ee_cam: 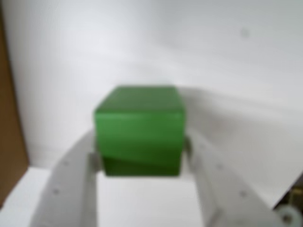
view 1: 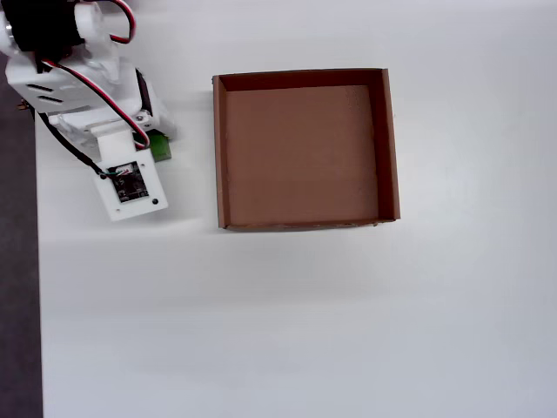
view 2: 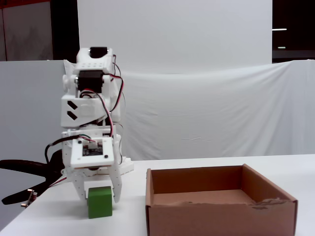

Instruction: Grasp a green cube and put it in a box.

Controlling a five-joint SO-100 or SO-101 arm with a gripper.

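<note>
The green cube (ee_cam: 139, 127) fills the middle of the wrist view, and both white fingers press against its sides. My gripper (ee_cam: 140, 158) is shut on it. From above, only a green corner of the cube (view 1: 160, 146) shows beside the arm's wrist, left of the box (view 1: 390, 148). In the fixed view the gripper (view 2: 100, 199) points straight down with the cube (view 2: 100, 203) between its fingers, low at the table surface. I cannot tell whether the cube touches the table. The brown cardboard box (view 2: 221, 219) stands empty to the right, a short gap away.
The table is white with a white cloth backdrop (view 2: 206, 113) behind it. The table's left edge and dark floor (view 1: 17, 305) lie just left of the arm. A black clamp (view 2: 24, 169) sticks out at the left in the fixed view. A brown surface (ee_cam: 8, 142) lines the wrist view's left edge.
</note>
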